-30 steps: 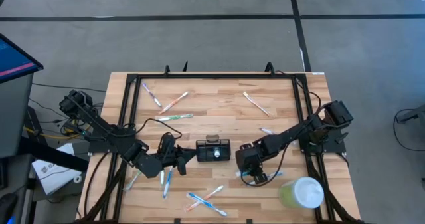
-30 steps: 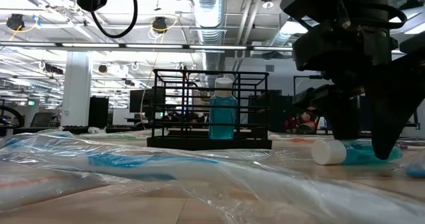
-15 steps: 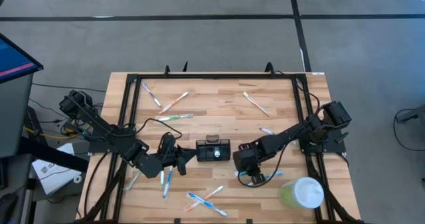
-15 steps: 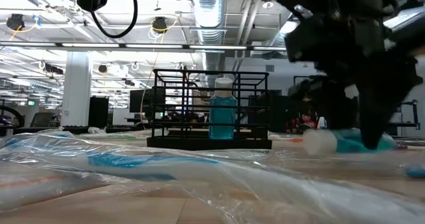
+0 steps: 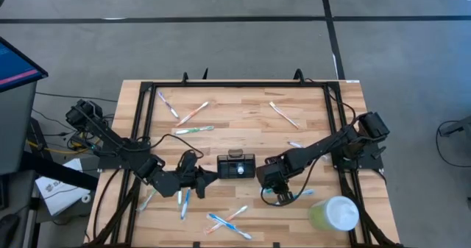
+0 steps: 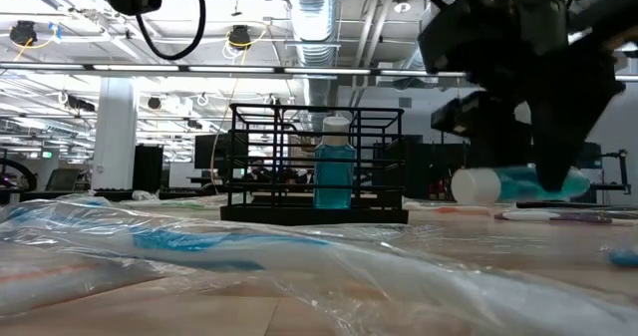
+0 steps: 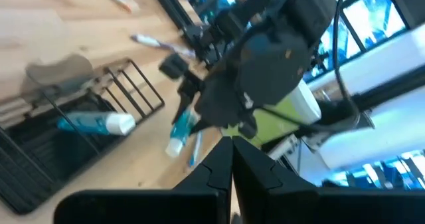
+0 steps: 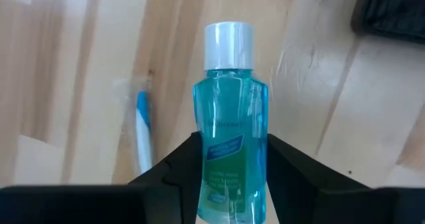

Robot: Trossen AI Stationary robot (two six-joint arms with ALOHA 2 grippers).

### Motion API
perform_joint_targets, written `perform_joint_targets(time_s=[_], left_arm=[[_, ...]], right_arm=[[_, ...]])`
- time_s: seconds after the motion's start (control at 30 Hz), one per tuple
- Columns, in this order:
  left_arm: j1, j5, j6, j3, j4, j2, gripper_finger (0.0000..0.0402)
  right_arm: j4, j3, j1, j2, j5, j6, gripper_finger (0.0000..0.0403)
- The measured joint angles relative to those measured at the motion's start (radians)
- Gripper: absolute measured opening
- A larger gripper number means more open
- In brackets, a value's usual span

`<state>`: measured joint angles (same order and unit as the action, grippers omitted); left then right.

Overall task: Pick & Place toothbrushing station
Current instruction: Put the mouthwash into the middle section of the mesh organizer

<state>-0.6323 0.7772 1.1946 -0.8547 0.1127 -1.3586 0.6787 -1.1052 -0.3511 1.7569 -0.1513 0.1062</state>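
Black wire toothbrushing station (image 5: 236, 166) mid-table with one blue mouthwash bottle (image 6: 334, 168) upright inside, right gripper (image 5: 274, 191) just beside it pinching a second blue bottle (image 8: 229, 141) clear of the wood, left gripper (image 5: 202, 178) pressed together on the station's other side, pale green cup (image 5: 334, 214) near the table's (image 5: 243, 123) corner.
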Motion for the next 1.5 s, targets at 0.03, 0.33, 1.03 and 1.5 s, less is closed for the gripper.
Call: perform_joint_targets(time_s=[0.03, 0.33, 1.03, 1.5], left_arm=[[0.000, -0.012, 0.000, 0.000, 0.000, 0.000, 0.0004], [0.000, -0.037, 0.000, 0.000, -0.001, 0.000, 0.0004], [0.069, -0.415, -0.008, 0.000, -0.063, 0.077, 0.0004], [0.270, -0.559, 0.144, 0.000, -0.125, 0.076, 0.0054]], right_arm=[[0.013, -0.018, 0.000, 0.000, 0.000, 0.000, 0.0134], [0.104, -0.245, 0.013, -0.002, 0.004, 0.079, 0.0133], [0.129, -0.570, 0.054, -0.004, 0.102, 0.287, 0.0133], [0.266, -0.571, 0.060, -0.003, 0.208, 0.287, 0.0133]])
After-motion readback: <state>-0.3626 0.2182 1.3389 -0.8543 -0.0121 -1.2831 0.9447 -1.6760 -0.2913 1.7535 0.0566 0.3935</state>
